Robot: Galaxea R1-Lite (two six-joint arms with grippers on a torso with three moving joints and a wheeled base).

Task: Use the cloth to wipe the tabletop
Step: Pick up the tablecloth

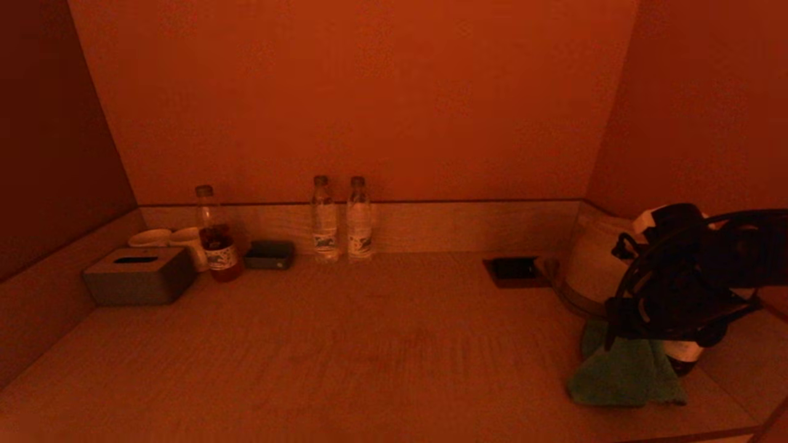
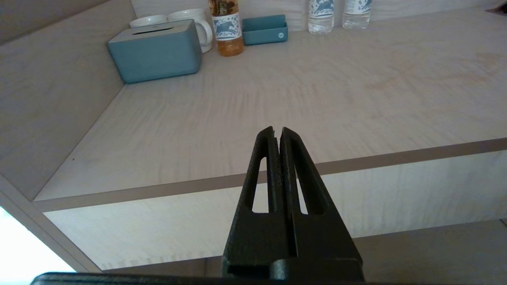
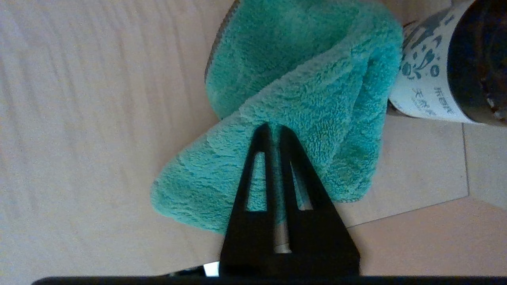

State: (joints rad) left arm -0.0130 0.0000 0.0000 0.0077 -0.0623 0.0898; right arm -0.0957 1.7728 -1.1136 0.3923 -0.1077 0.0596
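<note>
The green cloth [image 1: 622, 378] lies bunched on the wooden tabletop [image 1: 369, 344] at the right front; it also shows in the right wrist view [image 3: 301, 87]. My right gripper [image 3: 274, 127] is over it from above, its fingers pinched together on a raised fold of the cloth. In the head view those fingers show dark against the cloth. My left gripper [image 2: 277, 130] is shut and empty, parked in front of and above the table's front edge, out of the head view.
A dark bottle [image 3: 435, 79] stands touching the cloth on its right. A pale kettle [image 1: 594, 264] and a socket panel [image 1: 514, 271] lie behind. Two water bottles [image 1: 341, 221] stand at the back wall; a tissue box [image 1: 140, 275], mugs [image 1: 169, 240], tea bottle [image 1: 215, 243] at back left.
</note>
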